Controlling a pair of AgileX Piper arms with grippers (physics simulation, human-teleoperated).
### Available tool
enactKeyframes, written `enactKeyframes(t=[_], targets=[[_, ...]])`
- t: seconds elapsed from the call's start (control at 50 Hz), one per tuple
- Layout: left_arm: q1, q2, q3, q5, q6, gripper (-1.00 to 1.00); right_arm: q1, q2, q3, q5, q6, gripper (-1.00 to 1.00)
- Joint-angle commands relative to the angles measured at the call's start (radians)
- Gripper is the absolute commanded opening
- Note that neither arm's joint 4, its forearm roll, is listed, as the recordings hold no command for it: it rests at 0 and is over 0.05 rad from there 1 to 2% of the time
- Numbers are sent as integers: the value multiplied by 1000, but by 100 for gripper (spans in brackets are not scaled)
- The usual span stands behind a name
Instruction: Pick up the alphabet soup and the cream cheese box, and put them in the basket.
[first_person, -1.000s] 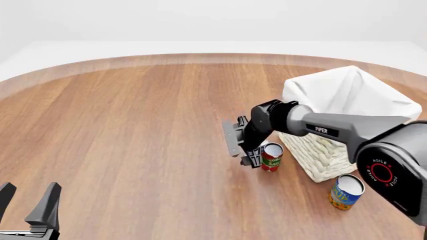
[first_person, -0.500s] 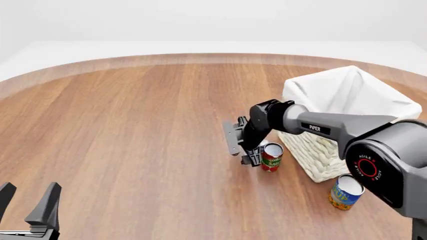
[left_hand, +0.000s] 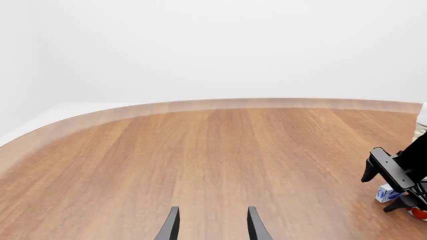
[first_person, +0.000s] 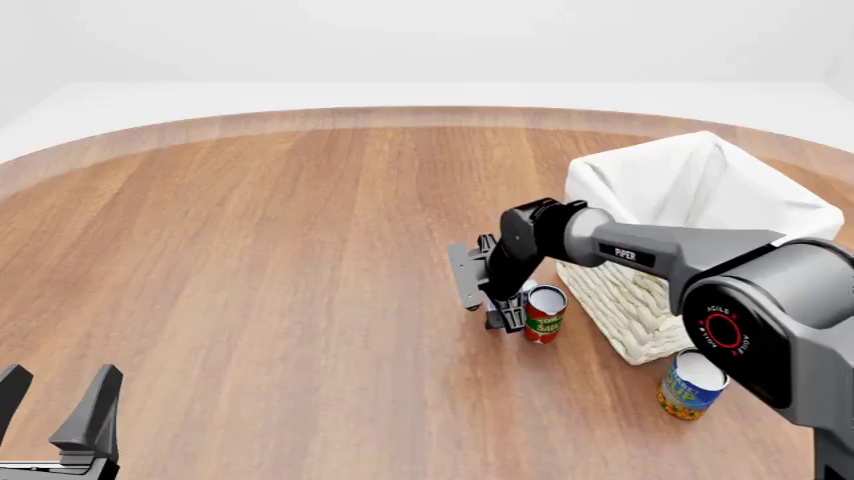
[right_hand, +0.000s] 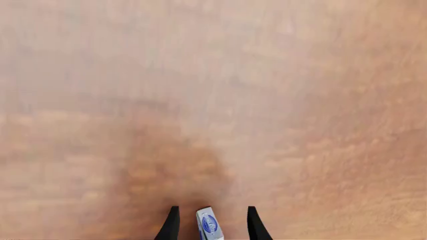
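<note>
The cream cheese box (right_hand: 209, 226), white with a blue oval mark, lies on the table between the fingers of my right gripper (first_person: 509, 318). That gripper points down and is open, its fingers apart from the box on both sides. The left wrist view shows the box (left_hand: 387, 192) low beside the right hand. The alphabet soup (first_person: 691, 385), a blue and yellow can with a white top, stands near the front right, by the basket's near corner. The basket (first_person: 638, 300), woven with a white liner, sits right of the gripper. My left gripper (first_person: 60, 382) is open at the front left, holding nothing.
A red-and-green labelled can (first_person: 543, 313) stands upright right next to the right gripper, between it and the basket's woven wall. The round wooden table (first_person: 267, 250) stretches bare to the left and back, with its curved edge (left_hand: 200, 106) at the far side.
The right gripper has stayed almost in place over the box. The right arm's near part has shifted slightly left. The cans and left arm have not moved.
</note>
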Motion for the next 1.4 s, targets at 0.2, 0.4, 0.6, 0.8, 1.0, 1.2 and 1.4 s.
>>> enactKeyframes(t=[0.2,0.4,0.6,0.8,1.0,1.2,1.4], targets=[[0,0,0,0,0,100,-3,66,-39,0,-12,100],[0,0,0,0,0,100,-7,89,-95,35,-17,100],[0,0,0,0,0,100,-4,121,-114,33,-13,100],[0,0,0,0,0,100,-17,123,-101,18,-36,-100],[0,0,0,0,0,100,-17,110,-84,4,-42,-100],[0,0,0,0,0,100,-21,82,-78,-1,-73,-100],[0,0,0,0,0,100,-20,69,-68,-22,-90,-100]])
